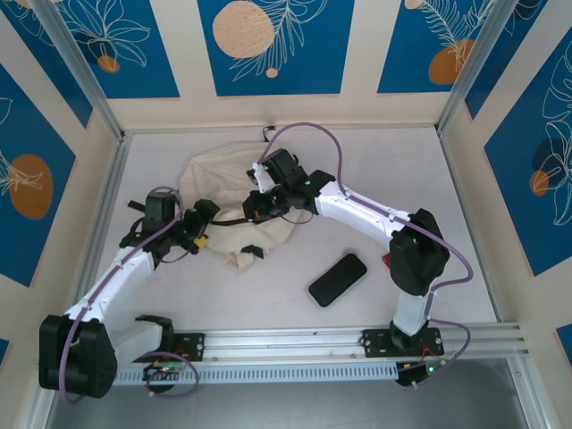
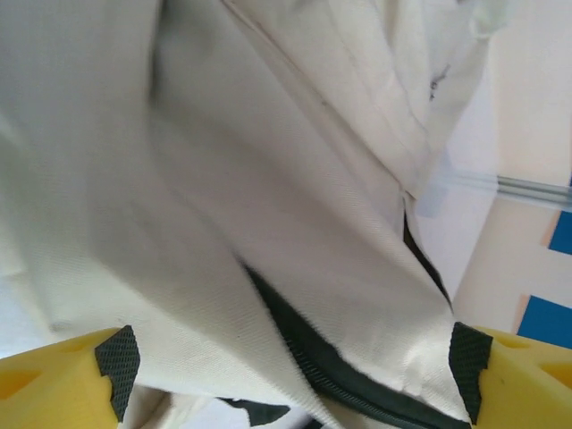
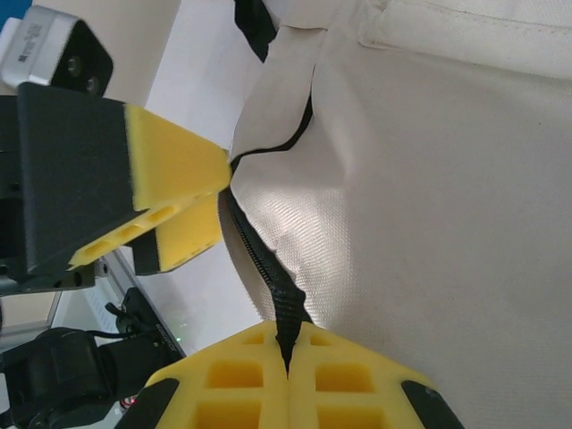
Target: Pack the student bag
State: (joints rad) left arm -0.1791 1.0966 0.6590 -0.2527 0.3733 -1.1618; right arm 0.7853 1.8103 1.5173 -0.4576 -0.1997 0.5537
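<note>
Two robot arms meet over the student bag (image 1: 231, 192), a cream fabric backpack lying crumpled on the white table (image 1: 357, 170), at about 9 o'clock from the table's centre. In the top view the bag's long axis runs roughly from 12 to 6 o'clock, tipped slightly toward 11 and 5. Its broad rounded end faces 12 o'clock and its bunched end, with a scrap of black trim, faces 6 o'clock. Which end is the top cannot be told from the folds.

The left gripper (image 1: 202, 234) sits at the bag's 8 o'clock edge. Seen from its own wrist, the left gripper (image 2: 290, 371) has its yellow fingers spread wide, with cream cloth and a black zipper line (image 2: 313, 357) between them, and no pad is visibly pressing the fabric.

The right gripper (image 1: 259, 207) comes in from 3 o'clock. Its wrist view shows the right gripper (image 3: 288, 375) with its yellow pads pressed together, pinching the bag's black zipper tape (image 3: 284, 308).

At 5 o'clock of the bag and well apart from it, a black phone (image 1: 338, 279) lies flat.
</note>
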